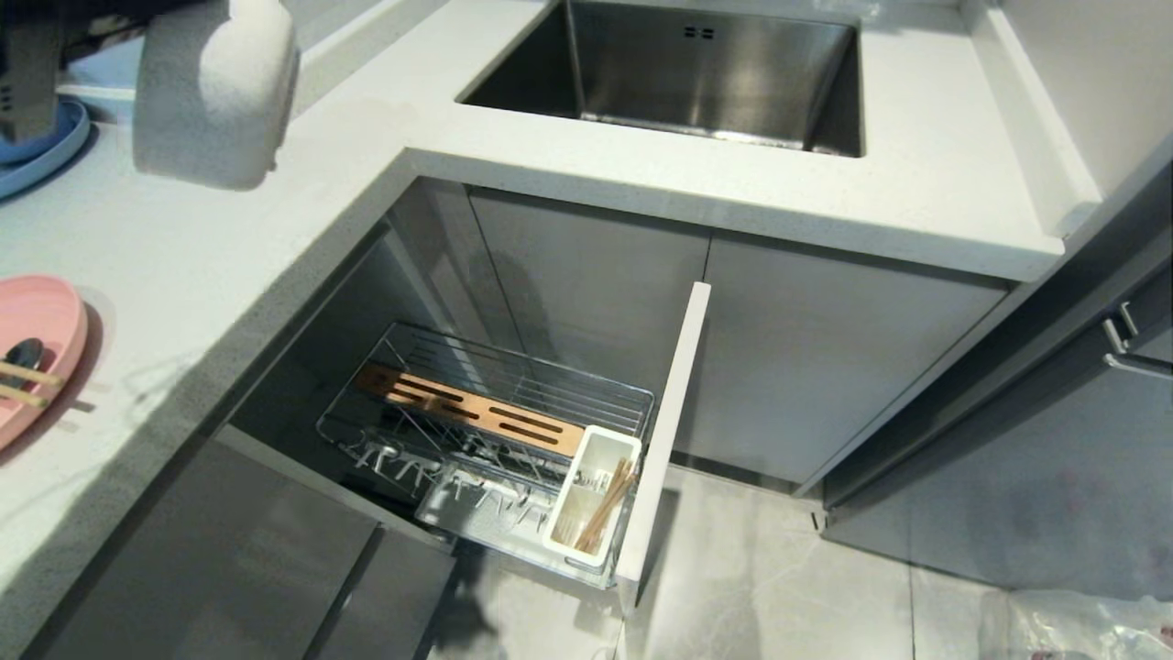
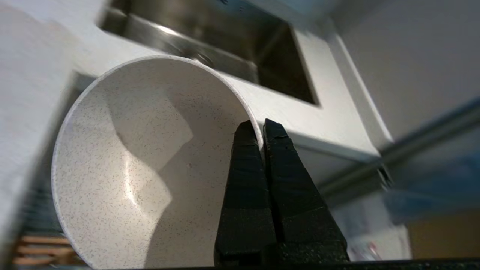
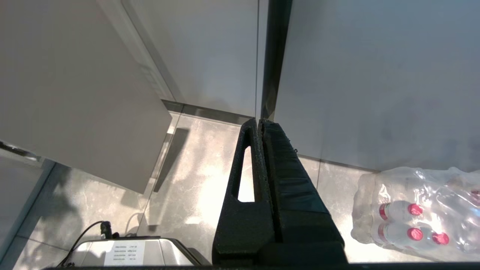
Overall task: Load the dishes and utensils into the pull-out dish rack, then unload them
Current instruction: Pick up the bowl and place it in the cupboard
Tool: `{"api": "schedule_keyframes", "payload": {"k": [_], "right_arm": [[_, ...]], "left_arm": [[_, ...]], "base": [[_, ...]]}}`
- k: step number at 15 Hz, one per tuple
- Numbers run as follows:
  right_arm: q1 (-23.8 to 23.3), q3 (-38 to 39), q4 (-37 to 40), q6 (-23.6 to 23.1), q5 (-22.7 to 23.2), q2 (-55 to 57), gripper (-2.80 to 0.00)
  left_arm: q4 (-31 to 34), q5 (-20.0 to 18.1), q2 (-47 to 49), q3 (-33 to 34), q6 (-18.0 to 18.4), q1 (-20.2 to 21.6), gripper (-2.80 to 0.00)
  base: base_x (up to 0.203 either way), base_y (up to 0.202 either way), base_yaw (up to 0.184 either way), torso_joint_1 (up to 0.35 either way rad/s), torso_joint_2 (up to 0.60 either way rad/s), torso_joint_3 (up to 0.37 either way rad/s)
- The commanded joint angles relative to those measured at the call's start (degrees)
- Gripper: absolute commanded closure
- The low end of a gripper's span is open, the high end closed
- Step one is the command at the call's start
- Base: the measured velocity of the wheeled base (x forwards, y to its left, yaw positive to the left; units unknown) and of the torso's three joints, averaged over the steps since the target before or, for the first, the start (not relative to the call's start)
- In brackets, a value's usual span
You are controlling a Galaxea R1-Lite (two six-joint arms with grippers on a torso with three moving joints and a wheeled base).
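Small cream-white speckled round bowl (image 1: pixel 215 87) is up in the air over the pale countertop (image 1: pixel 275 238) at the far left, tipped on its side, clear of the counter surface. Left gripper (image 2: pixel 258 129) has it: the two black fingers (image 2: pixel 243 180) are pinched on the bowl's rim, one inside the wall and one outside, in the left wrist view. Large flat salmon-pink round plate (image 1: pixel 32 353) lies on the countertop at the left edge, well below the bowl in the head view, partly cut off by the frame. On the plate: slim metal spoon with dark grey bowl (image 1: pixel 20 353) and the ends of long light wooden chopsticks (image 1: pixel 23 383) lying across it. Pull-out dish rack (image 1: pixel 499 431), chrome wire basket with slotted light-wood strip (image 1: pixel 472 411), stands pulled out from under the counter, pale grey front panel (image 1: pixel 664 440) edge-on. White rectangular utensil cup (image 1: pixel 591 490) sits at the rack's front corner just beside the panel, with wooden sticks (image 1: pixel 605 504) leaning in it. White drip tray (image 1: pixel 458 500) under the wires. Steel sink (image 1: pixel 678 69) is set in the counter behind. Blue plate (image 1: pixel 46 147) edge shows at far left behind the bowl. Right gripper (image 3: pixel 259 122) hangs low over the tiled floor (image 3: pixel 187 180) by the cabinet fronts, fingers pressed together on nothing; shrink-wrapped bottles with red caps (image 3: pixel 408 221) are on the floor near it.
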Motion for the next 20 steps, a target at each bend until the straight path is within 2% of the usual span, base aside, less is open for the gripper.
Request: {"api": "schedule_keyframes", "payload": {"k": [1,2,5,7,8,9,11,13,14,15,17,20], "right_arm": [[0.0,0.1,0.0,0.0,0.0,0.0,0.00],[0.0,0.1,0.0,0.0,0.0,0.0,0.00],[0.0,0.1,0.0,0.0,0.0,0.0,0.00],[0.0,0.1,0.0,0.0,0.0,0.0,0.00],[0.0,0.1,0.0,0.0,0.0,0.0,0.00],[0.0,0.1,0.0,0.0,0.0,0.0,0.00],[0.0,0.1,0.0,0.0,0.0,0.0,0.00],[0.0,0.1,0.0,0.0,0.0,0.0,0.00],[0.0,0.1,0.0,0.0,0.0,0.0,0.00],[0.0,0.1,0.0,0.0,0.0,0.0,0.00],[0.0,0.1,0.0,0.0,0.0,0.0,0.00],[0.0,0.1,0.0,0.0,0.0,0.0,0.00]], "left_arm": [[1.0,0.7,-5.4,5.6,0.1,-6.6,0.00],[4.7,3.0,-6.0,6.5,0.2,-9.3,0.00],[17.2,19.0,-6.1,6.7,-0.1,-16.1,0.00],[23.7,23.0,-5.4,6.9,-1.6,-17.5,0.00],[28.0,25.5,-3.5,6.6,-4.4,-17.8,0.00],[29.8,27.9,-0.6,6.0,-9.1,-18.2,0.00],[29.8,29.8,4.6,3.4,-21.1,-20.9,0.00],[25.7,30.4,8.8,-0.2,-33.2,-25.3,0.00],[20.8,30.9,10.4,-1.4,-38.8,-26.3,0.00],[15.1,31.6,12.0,-1.9,-42.1,-26.6,0.00],[3.8,34.2,14.3,-0.4,-44.7,-25.5,0.00],[-11.3,37.4,18.7,5.3,-45.8,-20.6,0.00]], "base": [[0.000,0.000,0.000,0.000,0.00,0.000],[0.000,0.000,0.000,0.000,0.00,0.000],[0.000,0.000,0.000,0.000,0.00,0.000],[0.000,0.000,0.000,0.000,0.00,0.000],[0.000,0.000,0.000,0.000,0.00,0.000],[0.000,0.000,0.000,0.000,0.00,0.000],[0.000,0.000,0.000,0.000,0.00,0.000],[0.000,0.000,0.000,0.000,0.00,0.000],[0.000,0.000,0.000,0.000,0.00,0.000],[0.000,0.000,0.000,0.000,0.00,0.000],[0.000,0.000,0.000,0.000,0.00,0.000],[0.000,0.000,0.000,0.000,0.00,0.000]]}}
